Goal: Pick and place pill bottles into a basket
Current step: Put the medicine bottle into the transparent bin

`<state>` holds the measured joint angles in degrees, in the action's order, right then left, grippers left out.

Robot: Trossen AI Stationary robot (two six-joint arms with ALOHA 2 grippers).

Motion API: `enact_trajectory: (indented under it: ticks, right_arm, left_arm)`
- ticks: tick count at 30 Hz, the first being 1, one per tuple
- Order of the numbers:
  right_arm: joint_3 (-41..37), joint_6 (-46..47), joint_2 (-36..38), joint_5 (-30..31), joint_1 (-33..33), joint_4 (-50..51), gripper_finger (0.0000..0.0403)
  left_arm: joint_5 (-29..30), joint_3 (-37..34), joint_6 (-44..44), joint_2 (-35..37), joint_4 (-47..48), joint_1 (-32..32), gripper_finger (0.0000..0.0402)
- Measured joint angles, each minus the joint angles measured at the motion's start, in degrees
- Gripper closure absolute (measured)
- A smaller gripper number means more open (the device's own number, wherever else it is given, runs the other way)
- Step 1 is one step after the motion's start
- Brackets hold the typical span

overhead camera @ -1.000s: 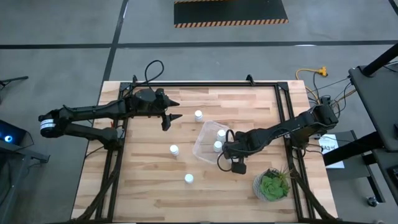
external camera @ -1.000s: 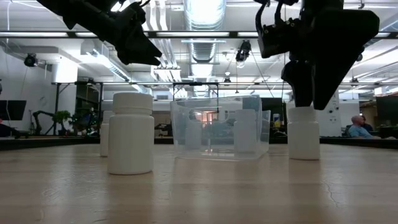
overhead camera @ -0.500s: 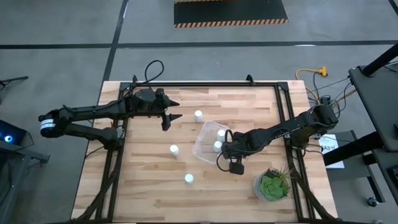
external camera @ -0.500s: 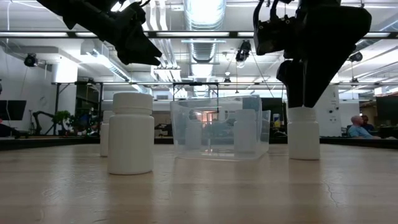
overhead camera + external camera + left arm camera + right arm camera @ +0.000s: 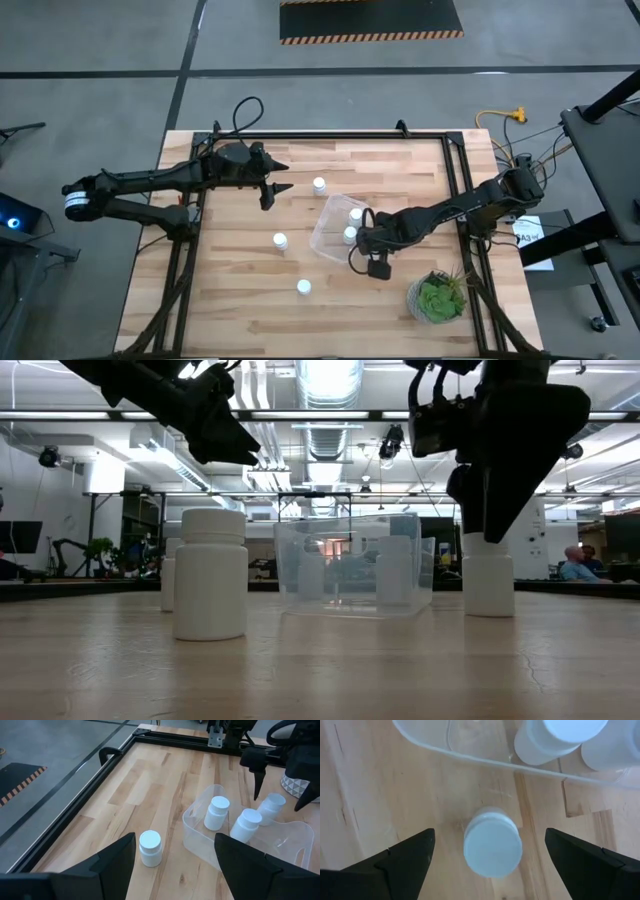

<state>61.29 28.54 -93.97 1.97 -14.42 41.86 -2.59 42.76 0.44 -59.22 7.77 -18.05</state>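
Observation:
Six small white pill bottles show. Two stand inside the clear bin [image 5: 335,226], also seen in the left wrist view [image 5: 216,812]. One bottle [image 5: 492,847] stands on the table just outside the bin's near right side. My right gripper [image 5: 492,867] is open above it, one finger on each side, touching nothing; the low view shows this bottle [image 5: 488,575] below the gripper. Loose bottles stand at the centre back [image 5: 319,185], left of the bin [image 5: 280,240] and near the front [image 5: 303,287]. My left gripper [image 5: 275,186] is open and empty, held above the table's back left.
A green potted plant [image 5: 437,297] stands at the table's near right, close to my right arm. The black frame rail [image 5: 115,760] runs along the table's edges. Bare wood lies at the near left [image 5: 220,300].
My right gripper has shifted slightly toward the table's left while staying over the bottle beside the bin. The bottles and the bin have kept their places.

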Motion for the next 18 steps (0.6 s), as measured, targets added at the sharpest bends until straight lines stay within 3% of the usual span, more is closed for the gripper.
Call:
enact_trajectory:
  ticks: [18]
  right_arm:
    - [-1.4, 1.4, 0.0, 0.8, 0.2, -0.9, 0.0035]
  left_arm:
    - [0.0, 0.0, 0.0, 0.0, 0.0, 0.0, 0.0148]
